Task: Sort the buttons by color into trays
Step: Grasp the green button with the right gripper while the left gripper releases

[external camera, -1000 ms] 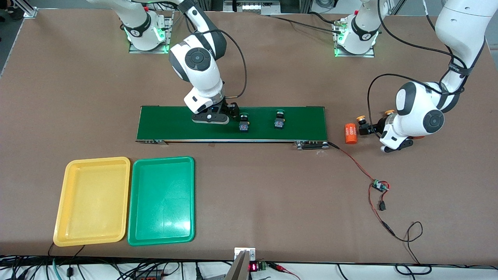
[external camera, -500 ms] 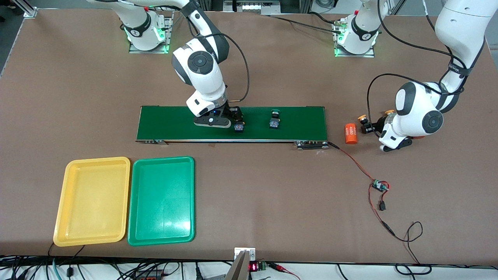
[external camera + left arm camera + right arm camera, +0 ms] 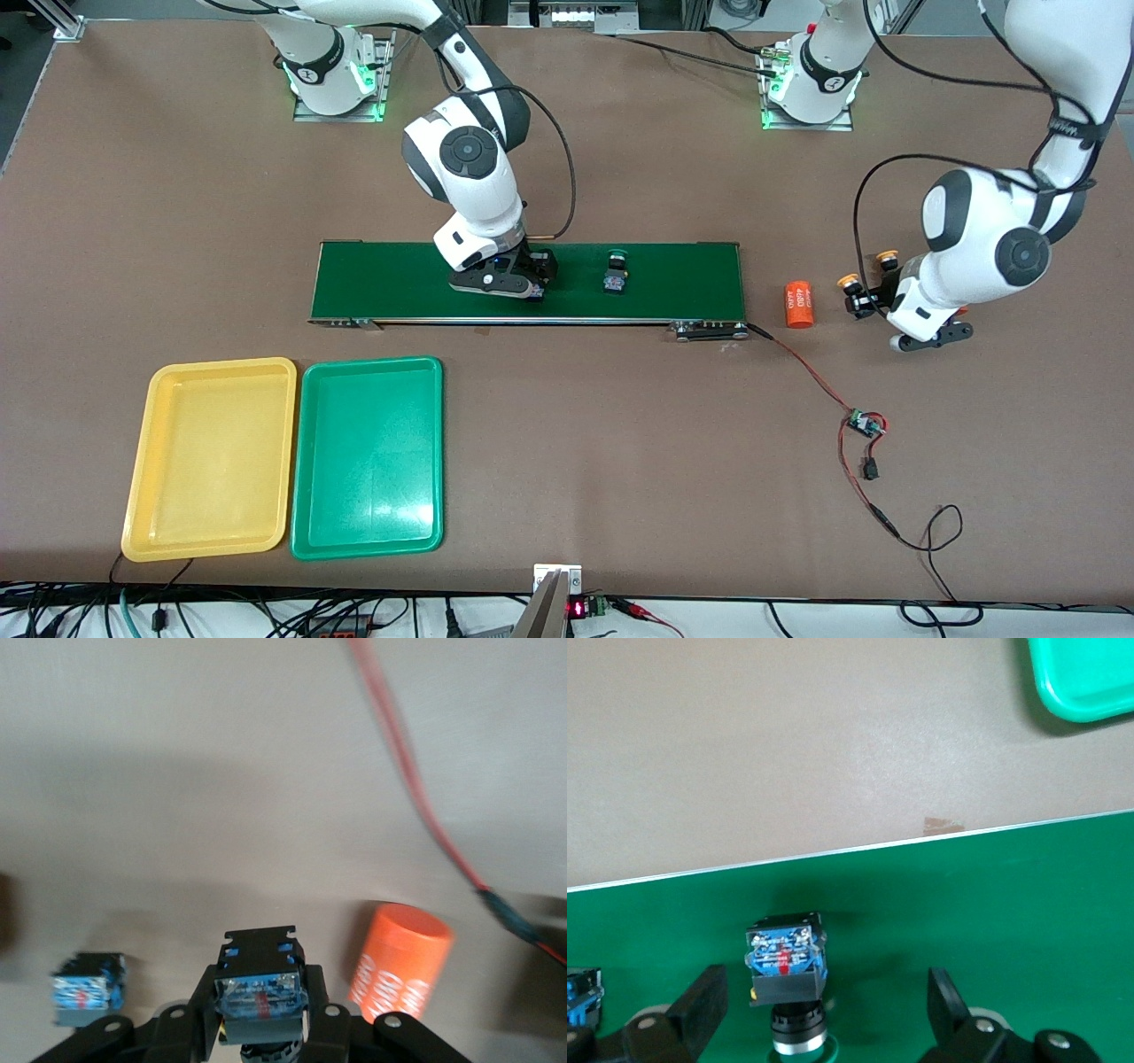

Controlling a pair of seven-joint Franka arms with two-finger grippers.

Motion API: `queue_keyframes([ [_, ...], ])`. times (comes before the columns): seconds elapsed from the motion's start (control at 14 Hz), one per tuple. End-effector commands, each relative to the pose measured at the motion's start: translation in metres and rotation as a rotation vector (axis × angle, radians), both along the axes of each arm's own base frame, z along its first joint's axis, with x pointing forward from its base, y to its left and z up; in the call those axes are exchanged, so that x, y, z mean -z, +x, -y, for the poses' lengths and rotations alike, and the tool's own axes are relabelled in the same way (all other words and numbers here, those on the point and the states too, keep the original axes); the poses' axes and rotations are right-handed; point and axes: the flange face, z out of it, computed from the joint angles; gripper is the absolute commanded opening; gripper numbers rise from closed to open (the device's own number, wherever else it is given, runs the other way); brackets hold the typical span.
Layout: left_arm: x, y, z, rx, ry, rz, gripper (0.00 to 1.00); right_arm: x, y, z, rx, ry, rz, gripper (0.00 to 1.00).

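Item: belt [image 3: 399, 279], dark green, long, the reference for all else. On belt: two green-capped buttons, both carried along it toward the right arm's end since a second ago. First green button [image 3: 787, 967] now stands between the spread, not yet closed fingers of the right gripper [image 3: 824, 1014], which has come down around it. Second green button [image 3: 614, 273] sits alone on the belt. Off the belt's left-arm end: orange cylinder [image 3: 799, 304]; left gripper [image 3: 261, 1023], clamped on a yellow button [image 3: 261, 988] and shifted away from the cylinder; second yellow button [image 3: 87, 990] beside it. Yellow tray [image 3: 142, 496] and green tray [image 3: 310, 532], side by side nearer the camera than the belt, hold nothing. Judgement: both picks under way, no button sorted.
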Motion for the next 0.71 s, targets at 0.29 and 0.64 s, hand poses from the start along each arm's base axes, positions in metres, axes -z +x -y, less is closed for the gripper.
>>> queue_keyframes([
  [0.29, -0.046, -0.003, 0.136, 0.341, -0.042, 0.041, 0.02, 0.029, -0.005, -0.013, -0.049, -0.035, -0.021, 0.61],
  [0.64, -0.019, -0.009, 0.219, 0.344, -0.194, -0.015, 0.02, 0.026, 0.001, -0.001, -0.086, -0.058, -0.042, 0.06],
])
